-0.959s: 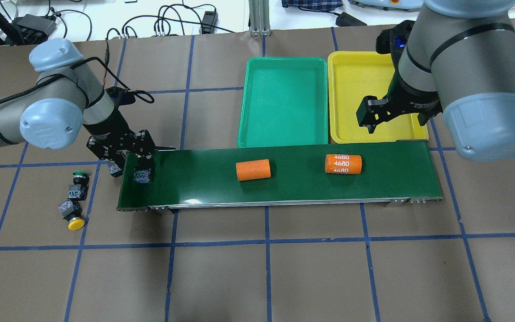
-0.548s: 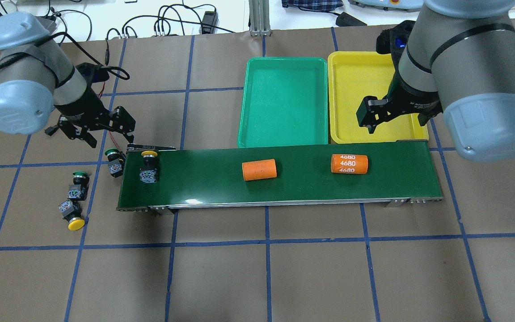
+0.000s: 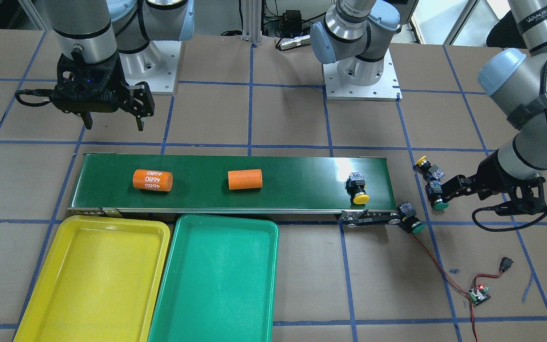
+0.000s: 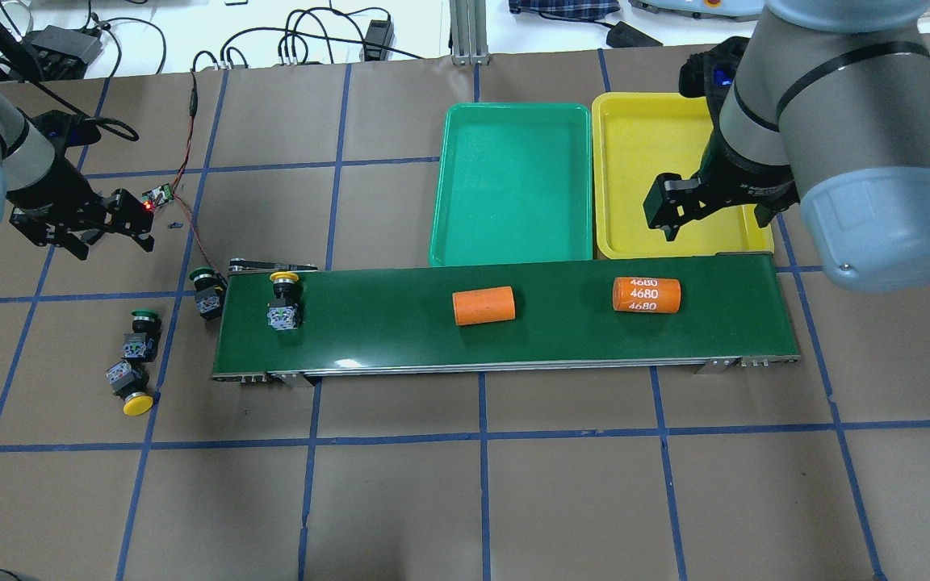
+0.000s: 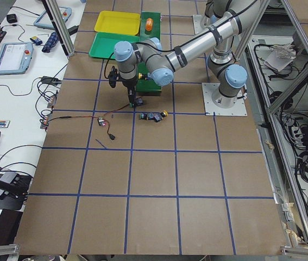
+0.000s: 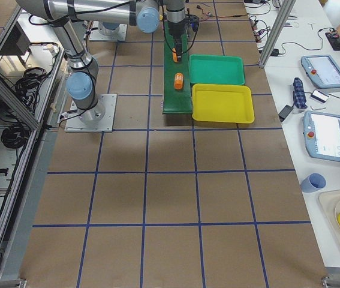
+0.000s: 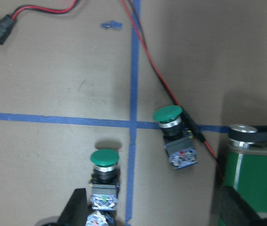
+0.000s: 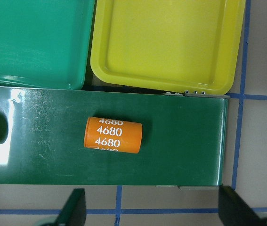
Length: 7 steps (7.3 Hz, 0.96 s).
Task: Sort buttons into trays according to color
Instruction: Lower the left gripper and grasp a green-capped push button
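A: How far?
B: 0 of 4 sorted; yellow tray & green tray hold nothing.
A: Btns?
B: 1 yellow btn on belt, 9 o'clock end; 2 green btns + 2nd yellow btn on surface past it. L jaws, R jaws spread, gripping nothing.

In the overhead view the belt runs left to right across the table. Behind its right half the left tray and the right tray sit side by side. On the belt lie the right cylinder, the middle cylinder and, at the left end, the first button. The second button lies just off that end. Farther left, nearer the robot, the third button and fourth button touch.
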Each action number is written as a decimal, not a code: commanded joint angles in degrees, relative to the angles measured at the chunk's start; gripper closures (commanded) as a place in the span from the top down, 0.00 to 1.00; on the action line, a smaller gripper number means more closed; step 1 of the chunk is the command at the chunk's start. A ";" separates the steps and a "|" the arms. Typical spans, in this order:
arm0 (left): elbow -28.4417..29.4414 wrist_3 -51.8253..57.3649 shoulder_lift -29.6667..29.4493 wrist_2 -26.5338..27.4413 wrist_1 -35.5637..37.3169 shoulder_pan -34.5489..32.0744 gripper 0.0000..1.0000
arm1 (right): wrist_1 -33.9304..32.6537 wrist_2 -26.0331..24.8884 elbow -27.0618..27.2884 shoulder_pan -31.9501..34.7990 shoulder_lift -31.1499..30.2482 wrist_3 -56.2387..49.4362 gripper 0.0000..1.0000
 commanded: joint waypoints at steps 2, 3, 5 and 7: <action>-5.02 -13.15 -2.11 -5.32 6.75 0.12 1.00 | 0.00 0.00 0.00 0.00 0.00 0.00 1.00; -5.29 -13.44 -2.72 -5.41 6.84 0.12 1.00 | 0.00 0.09 0.00 0.00 0.00 0.00 1.00; -5.20 -16.23 -5.09 -6.37 6.84 0.12 1.00 | 0.00 0.09 0.00 0.00 0.00 0.00 1.00; -5.90 -16.87 -6.85 -10.07 6.84 0.12 1.00 | 0.00 0.00 0.00 0.00 0.00 0.00 1.00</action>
